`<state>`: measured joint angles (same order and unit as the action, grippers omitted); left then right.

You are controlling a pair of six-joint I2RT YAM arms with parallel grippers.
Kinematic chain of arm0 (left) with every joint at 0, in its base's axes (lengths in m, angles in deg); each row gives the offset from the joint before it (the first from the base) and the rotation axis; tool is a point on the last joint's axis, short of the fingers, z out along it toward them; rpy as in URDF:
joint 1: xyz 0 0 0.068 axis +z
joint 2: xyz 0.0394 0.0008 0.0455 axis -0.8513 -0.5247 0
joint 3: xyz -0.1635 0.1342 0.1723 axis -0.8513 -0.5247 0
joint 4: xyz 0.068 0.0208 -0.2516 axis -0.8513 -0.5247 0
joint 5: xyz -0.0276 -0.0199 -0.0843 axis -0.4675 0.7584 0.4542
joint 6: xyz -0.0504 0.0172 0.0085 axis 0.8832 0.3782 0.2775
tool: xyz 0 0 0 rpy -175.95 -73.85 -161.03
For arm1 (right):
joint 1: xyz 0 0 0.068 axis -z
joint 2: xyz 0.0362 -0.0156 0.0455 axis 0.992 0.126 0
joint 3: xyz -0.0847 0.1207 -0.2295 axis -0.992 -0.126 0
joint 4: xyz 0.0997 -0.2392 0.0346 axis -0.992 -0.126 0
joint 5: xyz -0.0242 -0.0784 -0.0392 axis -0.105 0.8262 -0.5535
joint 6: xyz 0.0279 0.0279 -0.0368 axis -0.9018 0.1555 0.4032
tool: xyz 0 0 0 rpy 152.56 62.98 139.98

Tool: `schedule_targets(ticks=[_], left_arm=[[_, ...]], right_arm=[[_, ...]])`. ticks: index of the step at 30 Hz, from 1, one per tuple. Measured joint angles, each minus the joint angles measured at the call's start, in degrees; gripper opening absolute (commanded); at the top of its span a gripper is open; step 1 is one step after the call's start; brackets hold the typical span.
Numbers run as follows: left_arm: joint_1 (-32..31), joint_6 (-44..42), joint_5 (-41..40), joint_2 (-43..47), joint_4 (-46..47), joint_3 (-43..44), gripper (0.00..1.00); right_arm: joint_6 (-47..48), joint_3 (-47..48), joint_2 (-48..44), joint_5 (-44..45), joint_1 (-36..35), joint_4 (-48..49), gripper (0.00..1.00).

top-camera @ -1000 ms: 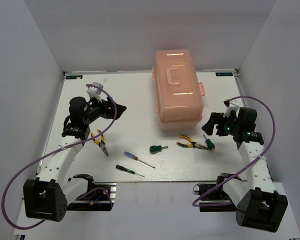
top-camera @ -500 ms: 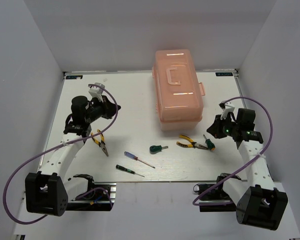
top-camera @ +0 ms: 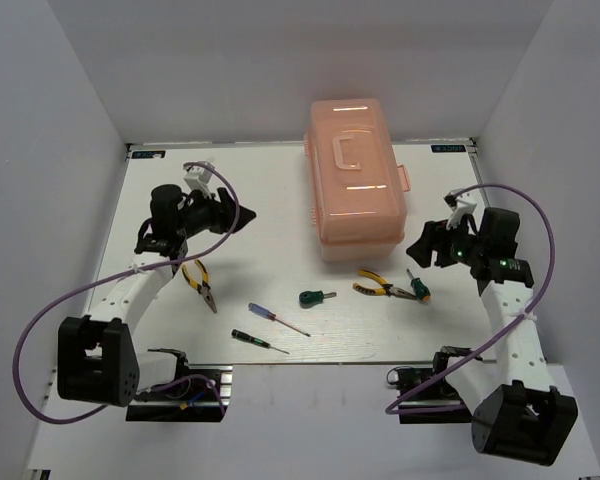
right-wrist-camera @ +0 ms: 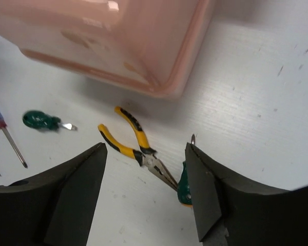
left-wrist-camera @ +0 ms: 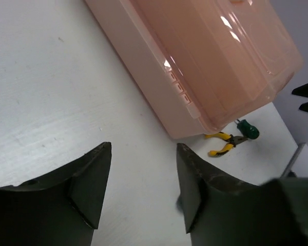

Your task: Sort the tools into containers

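Observation:
The closed pink toolbox (top-camera: 355, 180) stands at the back centre, its lid handle on top. On the table lie yellow-handled pliers (top-camera: 200, 285), a purple-handled screwdriver (top-camera: 275, 317), a dark green screwdriver (top-camera: 258, 341), a stubby green driver (top-camera: 317, 297), second pliers (top-camera: 380, 288) and another green driver (top-camera: 418, 285). My left gripper (top-camera: 235, 215) hovers open left of the toolbox (left-wrist-camera: 205, 56), nothing between its fingers (left-wrist-camera: 142, 148). My right gripper (top-camera: 420, 245) hangs open above the second pliers (right-wrist-camera: 136, 146), with the green driver (right-wrist-camera: 184, 187) beside its right finger.
White walls close in the table on the left, back and right. Purple cables loop from both arms over the table's side edges. Bare white table (top-camera: 250, 180) lies between the left gripper and the toolbox.
Both grippers' jaws closed half a second ago and stand apart again now. The left wrist has shifted a little toward the back; the tools have not moved.

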<state>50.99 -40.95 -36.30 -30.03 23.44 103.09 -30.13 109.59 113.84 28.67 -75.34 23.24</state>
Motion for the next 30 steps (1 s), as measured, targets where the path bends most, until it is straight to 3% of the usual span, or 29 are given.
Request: schedule_targets(ticks=[4, 6, 11, 14, 19, 23, 30], left_arm=[[-0.3, 2.5, 0.3, -1.5, 2.3, 2.6, 0.19], [-0.4, 3.4, 0.5, -2.9, 3.7, 3.9, 0.19], [-0.6, 6.5, 2.5, -7.7, 6.6, 4.4, 0.56], [-0.6, 8.5, 4.3, -9.6, 7.3, 4.3, 0.61], [-0.6, 10.6, 6.1, -9.5, 10.0, 4.2, 0.66], [-0.6, 11.4, 6.7, -9.4, 11.6, 4.0, 0.67], [-0.6, 12.0, 8.2, -9.6, 13.9, 3.6, 0.72]], right_arm=[[-2.3, 6.6, 2.6, -0.7, 0.0, 0.3, 0.54], [-3.8, 10.8, 5.2, -1.5, -0.1, 0.5, 0.46], [-7.9, 20.4, 12.7, -3.8, -1.9, 1.8, 0.34], [-10.8, 27.8, 18.7, -3.8, -4.9, 1.9, 0.22], [-13.1, 36.8, 26.7, -1.7, -9.4, 2.2, 0.17], [-15.3, 46.8, 35.1, 1.0, -14.6, 2.1, 0.24], [-17.4, 60.8, 46.4, 7.7, -23.5, 0.8, 0.46]])
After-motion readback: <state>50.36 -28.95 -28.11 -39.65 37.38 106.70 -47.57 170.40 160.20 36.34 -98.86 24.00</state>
